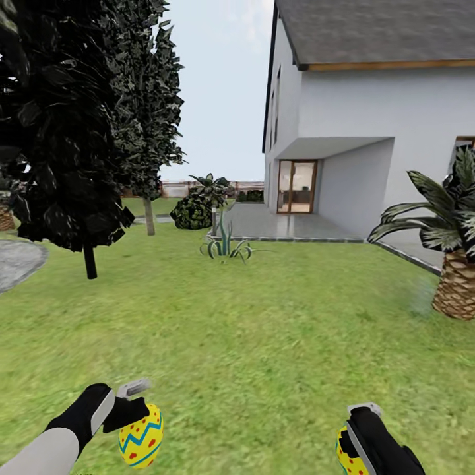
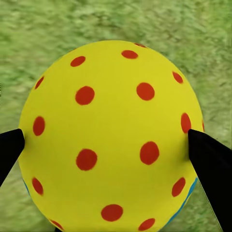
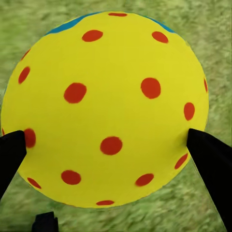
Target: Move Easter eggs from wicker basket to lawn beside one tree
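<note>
The left end effector (image 1: 135,412) grips a yellow Easter egg with red dots and blue zigzag bands (image 1: 140,436), its black fingers (image 2: 210,159) pressed on both sides of the shell, above the mottled green lawn (image 1: 264,330). The right end effector (image 1: 353,435) clamps a second yellow red-dotted egg (image 1: 348,455) the same way. Beyond the left end effector stands a near-black tree with a thin black trunk (image 1: 90,260); further behind it is a tree with a pale grey-beige trunk (image 1: 149,214). A scaly brown palm (image 1: 456,284) and the white house (image 1: 369,132) lie to that tree's right
</note>
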Tool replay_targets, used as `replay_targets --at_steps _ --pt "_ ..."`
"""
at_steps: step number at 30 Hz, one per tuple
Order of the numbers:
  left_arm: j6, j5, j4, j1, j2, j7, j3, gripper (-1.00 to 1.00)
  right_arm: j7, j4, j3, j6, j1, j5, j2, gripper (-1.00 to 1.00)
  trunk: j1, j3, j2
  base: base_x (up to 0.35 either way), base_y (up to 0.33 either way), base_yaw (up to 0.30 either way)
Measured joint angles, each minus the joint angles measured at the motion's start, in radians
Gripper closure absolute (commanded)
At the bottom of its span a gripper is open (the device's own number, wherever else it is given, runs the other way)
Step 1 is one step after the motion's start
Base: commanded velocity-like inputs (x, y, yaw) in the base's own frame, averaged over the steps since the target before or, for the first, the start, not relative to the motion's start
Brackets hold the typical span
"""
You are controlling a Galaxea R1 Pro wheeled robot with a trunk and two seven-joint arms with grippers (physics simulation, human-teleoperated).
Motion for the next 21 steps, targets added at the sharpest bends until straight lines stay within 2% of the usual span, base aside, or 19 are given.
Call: replay_targets --at_steps 10,18,21 --pt "0.000 0.000 -0.001 0.000 0.000 -0.001 0.002 1.00 -0.001 0.000 0.002 0.000 0.000 0.001 0.000 1.00 0.000 0.000 0.000 0.261 -0.197 0.295" --pt "0.000 -0.004 -0.001 0.000 0.000 -0.002 0.002 1.00 -0.001 0.001 0.005 0.000 0.000 0.005 0.001 1.00 0.000 0.000 0.000 0.305 -0.102 0.295" --pt "0.000 -0.002 -0.001 0.000 0.000 -0.002 0.002 1.00 -0.001 0.001 0.005 0.000 0.000 0.005 0.001 1.00 0.000 0.000 0.000 0.121 -0.008 0.295"
